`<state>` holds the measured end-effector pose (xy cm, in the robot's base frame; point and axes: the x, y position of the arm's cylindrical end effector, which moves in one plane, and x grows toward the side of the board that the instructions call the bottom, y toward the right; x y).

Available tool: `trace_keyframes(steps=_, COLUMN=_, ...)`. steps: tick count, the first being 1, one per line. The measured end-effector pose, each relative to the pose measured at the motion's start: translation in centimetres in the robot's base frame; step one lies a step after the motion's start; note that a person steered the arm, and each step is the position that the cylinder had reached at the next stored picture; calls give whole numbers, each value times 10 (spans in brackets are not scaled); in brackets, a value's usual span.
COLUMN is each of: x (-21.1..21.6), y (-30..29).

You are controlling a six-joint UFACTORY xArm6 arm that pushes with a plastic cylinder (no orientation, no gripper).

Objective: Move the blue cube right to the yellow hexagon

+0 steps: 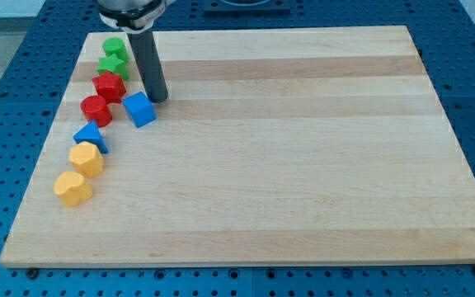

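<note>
A: Where is my tip (158,99) now?

B: Just beside the blue cube (140,109), at its upper right corner, touching it or nearly so. There are no jaws to speak of, only the dark rod coming down from the view's top.

A: And the cube itself?

B: On the wooden board (303,165), in the upper left part, a little right of the line of blocks that runs down the left edge.

A: Which blocks are in that line?

B: From the top: a green cylinder (114,47), a green star (113,64), a red block (109,87), a red cylinder (96,110), a blue triangle (91,136), the yellow hexagon (87,158) and a yellow heart (72,189).

A: How close are they to the edge?

B: Near it, all of them; the heart sits closest to the left edge. The green cylinder is near the top edge as well.

A: How far is the cube from the hexagon?

B: Apart: the hexagon lies lower and to the left, with the blue triangle between them, touching the hexagon's top.

A: Room to move?

B: Plenty. The board's middle, right side and bottom are bare wood. Directly right of the hexagon the surface is open too.

A: Any writing or labels?

B: None that I can read. Around the board is a blue perforated table (468,49).
</note>
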<state>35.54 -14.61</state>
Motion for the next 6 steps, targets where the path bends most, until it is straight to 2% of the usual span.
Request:
trace_keyframes(steps=3, x=20, y=-25)
trace_keyframes(steps=6, x=90, y=-38)
